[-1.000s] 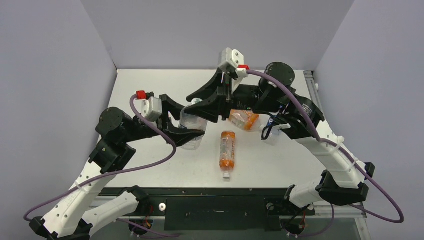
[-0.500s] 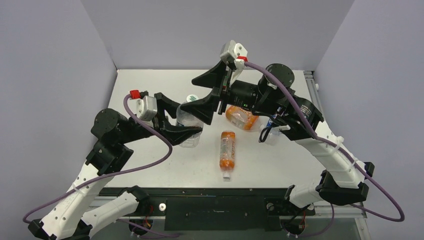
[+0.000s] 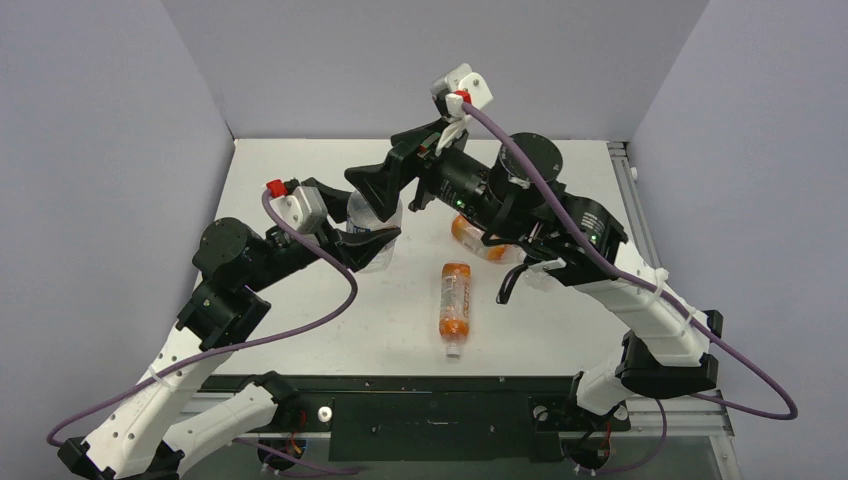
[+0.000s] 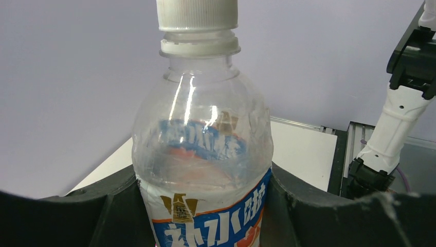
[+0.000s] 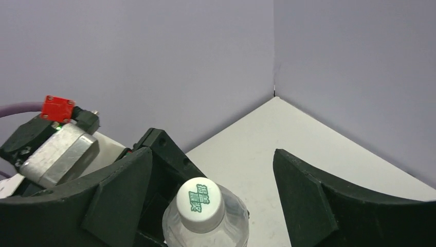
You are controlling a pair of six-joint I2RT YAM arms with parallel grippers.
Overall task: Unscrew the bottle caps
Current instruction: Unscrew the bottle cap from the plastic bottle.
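My left gripper (image 3: 368, 240) (image 4: 205, 206) is shut on a clear bottle (image 3: 376, 248) (image 4: 205, 154) with a red-white-blue label and holds it upright above the table. Its white cap (image 4: 197, 14) (image 5: 199, 203), with a green mark on top, sits on the neck. My right gripper (image 3: 378, 190) (image 5: 213, 190) hangs open over that cap. One finger stands on each side and neither touches the cap, which is nearer the left finger (image 5: 118, 195). A slim orange bottle (image 3: 455, 298) lies mid-table, its white cap (image 3: 453, 350) pointing toward me. A wide orange bottle (image 3: 468, 236) lies partly behind the right arm.
The white table (image 3: 300, 330) is boxed in by purple walls at the back and on both sides. A metal rail (image 3: 625, 170) runs along its right edge. The left wrist's camera housing (image 5: 56, 149) sits close beside the right gripper's left finger.
The right gripper was shut on the cap and has opened. It has turned and shifted toward the back over the bottle. The left arm has carried the bottle slightly toward the back.
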